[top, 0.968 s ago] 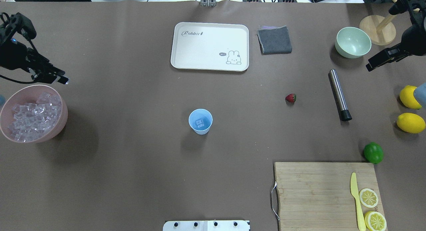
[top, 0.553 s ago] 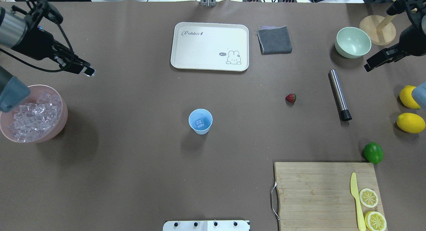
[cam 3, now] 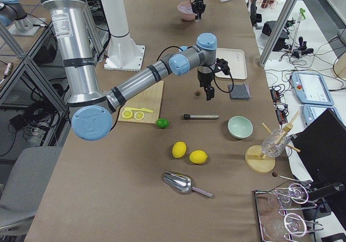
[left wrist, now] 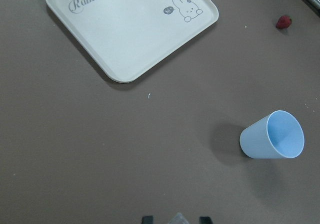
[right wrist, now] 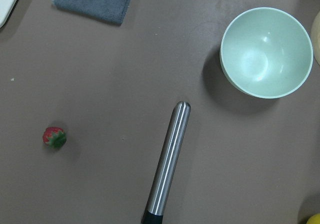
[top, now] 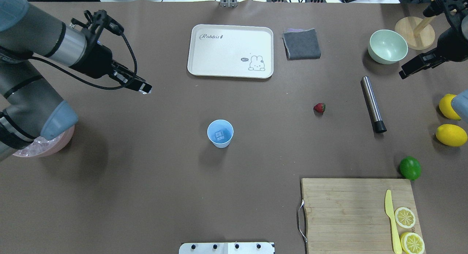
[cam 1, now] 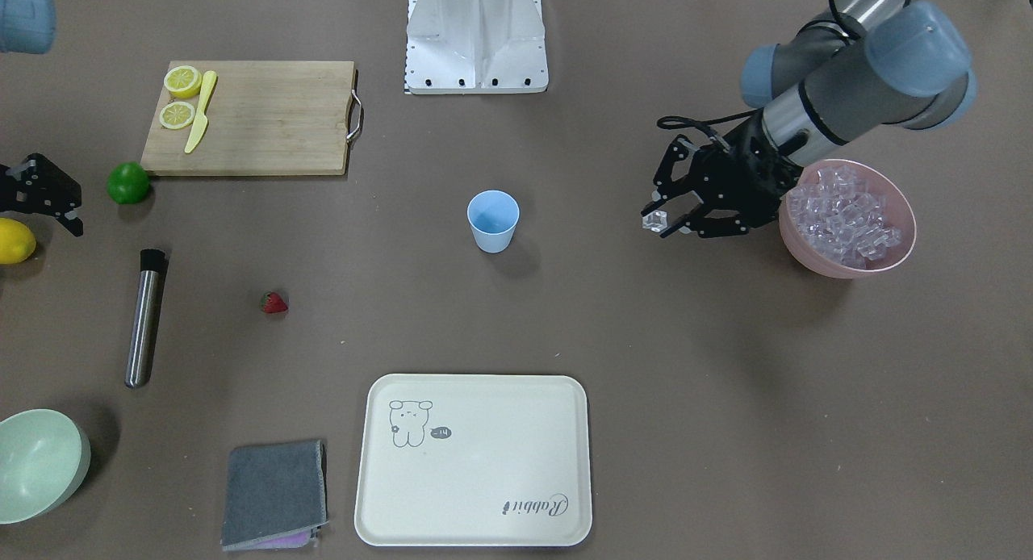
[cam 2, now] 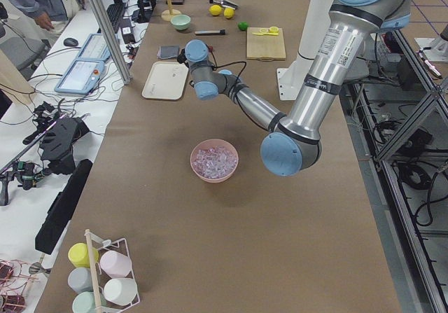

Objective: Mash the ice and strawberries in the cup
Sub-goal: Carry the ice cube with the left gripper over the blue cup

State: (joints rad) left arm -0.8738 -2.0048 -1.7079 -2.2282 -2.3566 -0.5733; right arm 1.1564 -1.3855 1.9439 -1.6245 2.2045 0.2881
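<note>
The left end effector (top: 144,89) is closed to a narrow gap on one ice cube (cam 1: 652,219), pinched at the very fingertips; a tip grasp of this kind probably serves to let the cube fall cleanly into a narrow mouth. The end effector hangs above the worktop (top: 146,195), between the pink bowl (cam 1: 823,257) at the worktop's left end and the cup (top: 220,134) near the worktop's middle. The cup stands upright with its mouth open, apparently placed centrally so that either arm can reach it; it contains a single cube (top: 219,135) and no fruit. The pink bowl carries the ice heap (cam 1: 843,213), filled close to the rim. The strawberry (top: 319,108) lies on the bare worktop, well apart from the cup towards the right end, near the steel muddler (top: 372,102), which lies flat. The right end effector (top: 403,73) is raised near the far right corner and grips nothing visible; its jaws stand wide apart. The pale-green bowl (top: 387,47) beside it holds nothing. Loading of the cup is judged incomplete; mashing is not yet begun.
</note>
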